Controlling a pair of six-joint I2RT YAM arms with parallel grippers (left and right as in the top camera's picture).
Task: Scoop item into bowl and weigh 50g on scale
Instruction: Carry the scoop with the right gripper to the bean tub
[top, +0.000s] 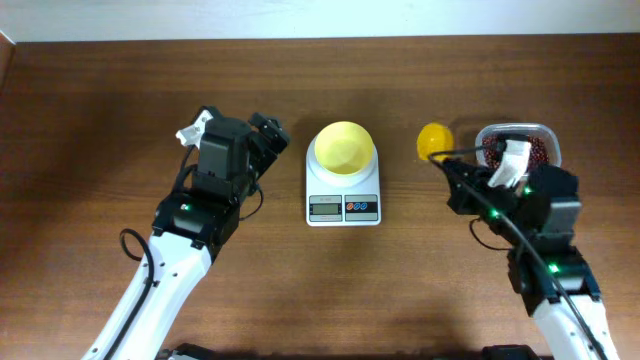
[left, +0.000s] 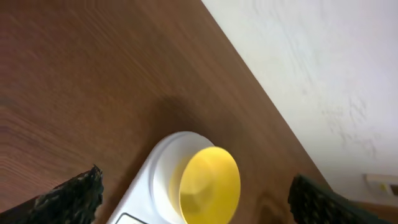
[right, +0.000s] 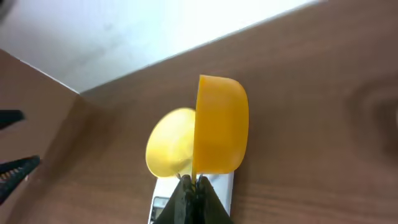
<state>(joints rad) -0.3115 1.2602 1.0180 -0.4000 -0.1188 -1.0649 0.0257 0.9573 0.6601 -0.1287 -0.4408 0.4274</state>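
Note:
The pale yellow bowl (top: 343, 148) stands on the white scale (top: 343, 208) at the table's middle, and it looks empty. It also shows in the left wrist view (left: 208, 183) on the scale (left: 158, 180). My left gripper (top: 270, 135) is open and empty just left of the scale, its fingers (left: 193, 202) spread high above the table. My right gripper (top: 447, 166) is shut on the handle of a yellow scoop (top: 434, 140), held between the scale and the tub. In the right wrist view the scoop (right: 221, 134) stands in front of the bowl (right: 168, 149). Dark red-brown beans (top: 492, 150) lie in the tub.
A clear plastic tub (top: 545, 130) sits at the right, partly hidden by my right arm. A pale wall runs along the table's far edge (left: 311, 74). The brown wooden table (top: 100, 120) stretches around both arms.

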